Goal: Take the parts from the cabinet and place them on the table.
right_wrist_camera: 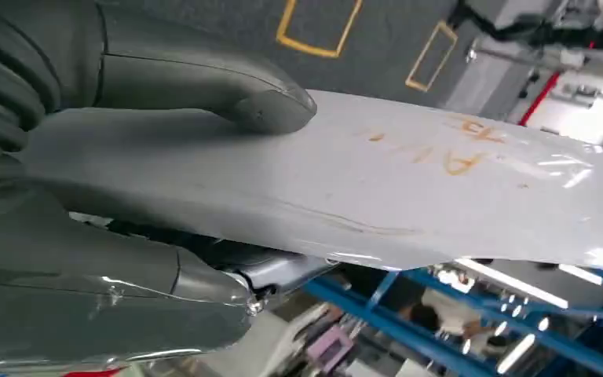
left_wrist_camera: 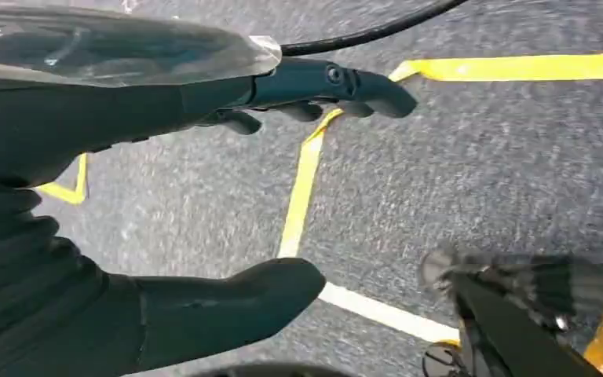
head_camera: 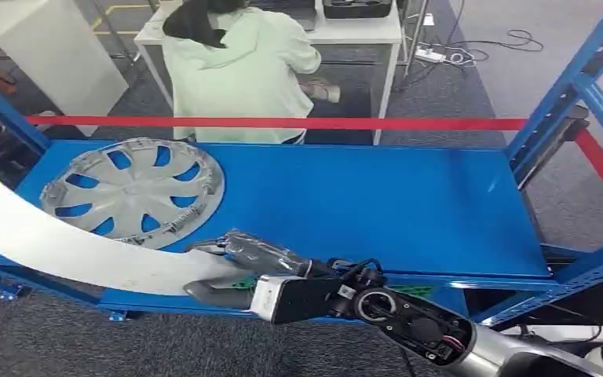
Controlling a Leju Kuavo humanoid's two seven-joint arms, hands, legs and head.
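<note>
1. At the far left of the head view, a long curved white panel (head_camera: 55,239) swept from the left edge across the front lip of the blue shelf (head_camera: 377,212), overhanging it toward the robot.
2. Just behind the panel, a silver wheel cover (head_camera: 133,191) lay flat on the left part of the shelf; the panel crossed in front of its near rim.
3. The right hand (head_camera: 232,271) gripped the panel's right end at the shelf's front edge. In the right wrist view the hand (right_wrist_camera: 86,196) had its thumb (right_wrist_camera: 204,90) pressed on the panel's (right_wrist_camera: 408,188) pale face and the other fingers (right_wrist_camera: 126,275) wrapped underneath, so the panel was clamped between them. Faint orange marks showed on that face.
4. The left hand (left_wrist_camera: 126,212) hung over grey carpet marked with yellow and white lines (left_wrist_camera: 302,188); its thumb and fingers (left_wrist_camera: 330,86) were spread apart and held nothing.
5. Beyond the shelf, a person in a pale green top (head_camera: 239,75) sat at a white table (head_camera: 353,31), behind a red rail (head_camera: 345,123).
6. The right half of the shelf surface was bare blue, framed by blue uprights (head_camera: 573,86).
</note>
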